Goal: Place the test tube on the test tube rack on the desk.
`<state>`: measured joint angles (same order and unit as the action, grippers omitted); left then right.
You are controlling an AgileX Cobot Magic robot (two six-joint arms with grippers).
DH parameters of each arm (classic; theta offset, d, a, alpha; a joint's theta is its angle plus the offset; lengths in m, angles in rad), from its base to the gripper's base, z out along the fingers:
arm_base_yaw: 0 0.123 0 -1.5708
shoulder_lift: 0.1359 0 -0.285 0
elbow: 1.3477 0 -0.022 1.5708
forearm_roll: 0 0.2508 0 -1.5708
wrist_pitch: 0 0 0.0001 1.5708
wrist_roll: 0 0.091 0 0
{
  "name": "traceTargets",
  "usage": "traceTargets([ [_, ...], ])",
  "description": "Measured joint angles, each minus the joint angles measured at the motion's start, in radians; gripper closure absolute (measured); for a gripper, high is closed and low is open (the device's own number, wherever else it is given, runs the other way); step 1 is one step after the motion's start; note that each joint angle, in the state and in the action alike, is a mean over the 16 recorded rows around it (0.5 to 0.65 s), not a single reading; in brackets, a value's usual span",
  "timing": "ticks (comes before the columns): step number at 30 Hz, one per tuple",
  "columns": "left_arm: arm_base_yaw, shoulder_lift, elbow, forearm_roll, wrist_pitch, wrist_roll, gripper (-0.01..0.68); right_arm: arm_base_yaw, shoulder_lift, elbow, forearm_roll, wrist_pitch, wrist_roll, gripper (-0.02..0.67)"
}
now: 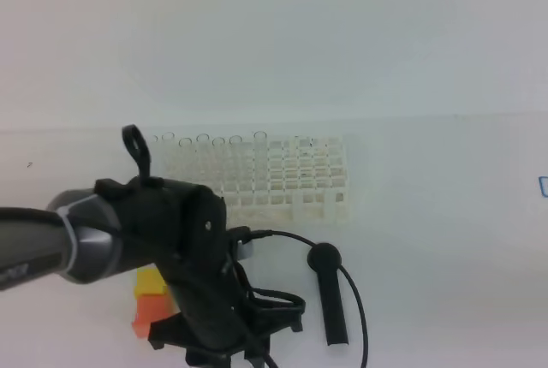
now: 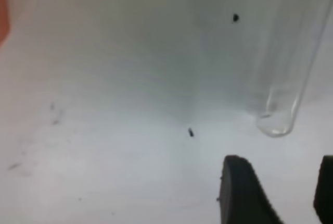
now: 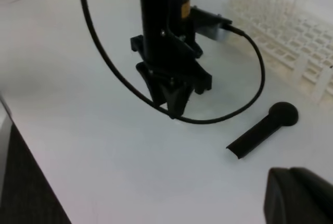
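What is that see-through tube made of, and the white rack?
The test tube looks like clear, shiny glass: the desk shows through it and its rounded end glints. The test tube rack looks like pale, slightly translucent plastic, moulded into a grid of square holes.

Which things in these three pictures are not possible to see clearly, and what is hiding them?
- Test tube: left wrist view only; the upper end and rim are cut off by the top edge.
- Orange and yellow blocks: exterior high view, partly covered by the left arm.
- Left gripper: right wrist view, jaws point down at the desk; nothing visible between them.
- Right gripper: only a dark blurred corner in its own view.
- Test tube rack: pale, holes hard to count.
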<state>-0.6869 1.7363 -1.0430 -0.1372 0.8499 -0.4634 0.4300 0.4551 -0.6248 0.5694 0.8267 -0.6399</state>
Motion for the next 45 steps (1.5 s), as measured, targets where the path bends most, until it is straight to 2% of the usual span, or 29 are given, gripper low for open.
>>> traceTargets([
  [4, -0.045, 0.024, -0.042, 0.071, -0.005, -0.041, 0.381, 0.051, 0.000, 0.000, -0.017, 0.002, -0.002, 0.650],
  [10, -0.082, 0.053, -0.136, 0.176, 0.037, -0.084, 0.364, 0.117, 0.000, -0.001, -0.049, 0.004, -0.002, 0.650],
  [25, -0.092, 0.241, -0.391, 0.243, 0.268, -0.082, 0.363, 0.186, 0.000, -0.002, -0.091, 0.020, -0.002, 0.650],
  [31, -0.092, 0.276, -0.429, 0.224, 0.295, -0.091, 0.363, 0.190, 0.000, -0.002, -0.094, 0.025, -0.002, 0.650],
  [45, -0.092, 0.306, -0.432, 0.224, 0.243, -0.149, 0.363, 0.192, 0.000, -0.002, -0.097, 0.029, -0.002, 0.650],
])
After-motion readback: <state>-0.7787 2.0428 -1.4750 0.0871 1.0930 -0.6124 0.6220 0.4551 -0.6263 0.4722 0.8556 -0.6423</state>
